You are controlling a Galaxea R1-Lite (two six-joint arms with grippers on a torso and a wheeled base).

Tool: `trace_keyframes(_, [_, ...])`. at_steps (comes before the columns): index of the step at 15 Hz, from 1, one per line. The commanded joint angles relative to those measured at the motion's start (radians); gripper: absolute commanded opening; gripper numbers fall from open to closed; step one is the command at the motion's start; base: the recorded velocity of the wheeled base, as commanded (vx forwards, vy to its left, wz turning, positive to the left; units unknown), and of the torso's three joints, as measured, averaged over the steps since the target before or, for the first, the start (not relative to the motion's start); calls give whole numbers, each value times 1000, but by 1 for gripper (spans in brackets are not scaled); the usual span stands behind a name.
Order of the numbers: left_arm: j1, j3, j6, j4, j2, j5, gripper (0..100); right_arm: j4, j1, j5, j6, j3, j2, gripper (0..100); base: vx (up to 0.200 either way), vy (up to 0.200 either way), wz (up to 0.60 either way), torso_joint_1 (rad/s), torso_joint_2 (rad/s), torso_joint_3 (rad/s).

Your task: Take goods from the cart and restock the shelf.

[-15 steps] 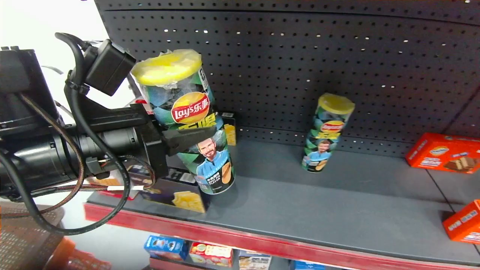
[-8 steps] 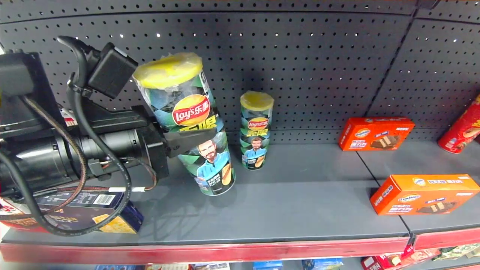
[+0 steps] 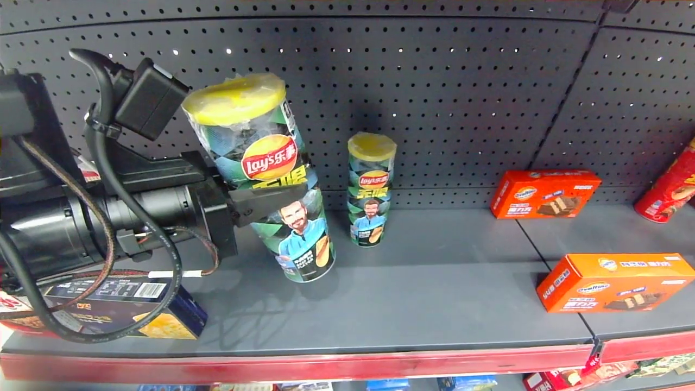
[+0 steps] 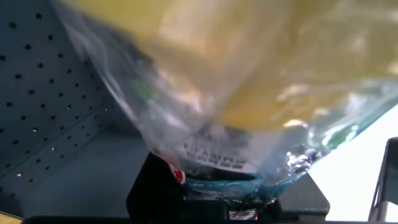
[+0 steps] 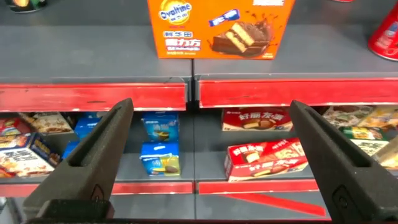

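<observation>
My left gripper (image 3: 270,191) is shut on a tall chip can (image 3: 260,174) with a yellow lid, gripping it around the middle. The can leans left, and its base is at the grey shelf (image 3: 434,304); whether it touches I cannot tell. In the left wrist view the can's lid and plastic wrap (image 4: 236,87) are right in front of the camera. A second, matching chip can (image 3: 372,190) stands upright at the back, just right of the held one. My right gripper (image 5: 208,168) is open, with nothing between its fingers, in front of the shelf's red front edge (image 5: 186,96).
A dark blue box (image 3: 125,312) lies at the shelf's front left under my left arm. Two orange cake boxes (image 3: 545,193) (image 3: 613,282) and a red can (image 3: 670,187) occupy the right. A pegboard wall (image 3: 461,98) backs the shelf. The lower shelf holds boxed goods (image 5: 267,158).
The head camera swung right over the first half second, shifting the whole picture. Since then my left gripper and the held can have shifted slightly left.
</observation>
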Motion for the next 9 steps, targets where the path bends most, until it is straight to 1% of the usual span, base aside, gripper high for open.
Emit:
trace_keyframes(1, [14, 7, -2, 1, -15, -1, 0, 1, 0, 14, 11, -167, 131, 100, 0, 0, 0, 0, 0, 0])
trace_keyframes(2, [22, 13, -2, 1, -16, -1, 0, -7, 7, 25, 48, -329, 389, 100, 0, 0, 0, 0, 0, 0])
trace_keyframes(3, [20, 30, -2, -8, -15, -3, 0, 8, 11, 39, 49, -437, 467, 100, 0, 0, 0, 0, 0, 0])
trace_keyframes(4, [19, 33, -1, -9, -15, -4, 0, 22, 37, 80, 29, -471, 534, 100, 0, 0, 0, 0, 0, 0])
trace_keyframes(5, [22, 32, -2, -11, -15, -4, 0, 15, 57, 106, -3, -473, 577, 100, 0, 0, 0, 0, 0, 0])
trace_keyframes(6, [25, 32, -1, -12, -18, -3, 0, -39, 97, 128, -43, -483, 669, 100, 0, 0, 0, 0, 0, 0])
trace_keyframes(8, [25, 33, -1, -14, -26, -3, 0, -125, 171, 226, -41, -505, 789, 100, 0, 0, 0, 0, 0, 0])
trace_keyframes(9, [25, 27, -1, -9, -26, -3, 0, -146, 183, 240, -41, -520, 824, 100, 0, 0, 0, 0, 0, 0])
